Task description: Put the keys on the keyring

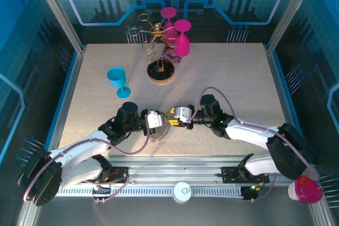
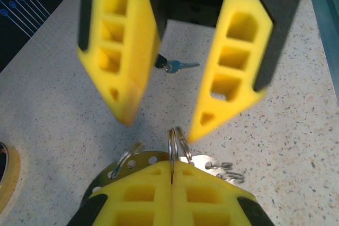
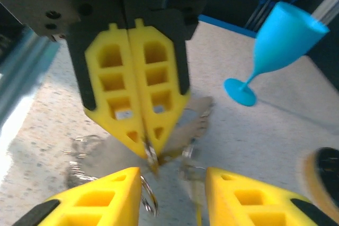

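Left fingers (image 2: 143,191): clenched on keyring (image 2: 173,140), holding it edge-up above surface (image 2: 286,146), presumably to present it. Right fingers (image 2: 233,67): released, spread, facing the ring. Black-headed key (image 2: 177,66): apparently lying on surface beyond, unthreaded.

key (image 2: 179,66) on table (image 2: 296,130), near keyring (image 2: 174,142)
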You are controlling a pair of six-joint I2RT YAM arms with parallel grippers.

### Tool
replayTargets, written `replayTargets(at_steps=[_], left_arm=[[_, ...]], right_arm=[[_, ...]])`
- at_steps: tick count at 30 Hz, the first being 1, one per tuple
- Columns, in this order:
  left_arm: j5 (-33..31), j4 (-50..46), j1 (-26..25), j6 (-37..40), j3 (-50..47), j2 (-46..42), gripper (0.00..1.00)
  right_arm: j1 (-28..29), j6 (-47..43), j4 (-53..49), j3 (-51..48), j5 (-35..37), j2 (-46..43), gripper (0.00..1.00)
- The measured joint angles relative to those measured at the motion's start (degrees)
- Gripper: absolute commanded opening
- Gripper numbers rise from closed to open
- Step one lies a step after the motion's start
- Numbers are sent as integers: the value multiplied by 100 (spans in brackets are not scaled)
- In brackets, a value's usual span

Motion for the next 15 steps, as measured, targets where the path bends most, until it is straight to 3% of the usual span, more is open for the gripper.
replayTargets(at_steps=[7,15], left_arm=[[-758,-2157,-251,122,1526,42,0],[-1322,-4227,-494,133,2575,396,0]], right_arm=[[2,-107,-527,-114,946,-811,34],[92,-109,-667,-291,922,-907,24]])
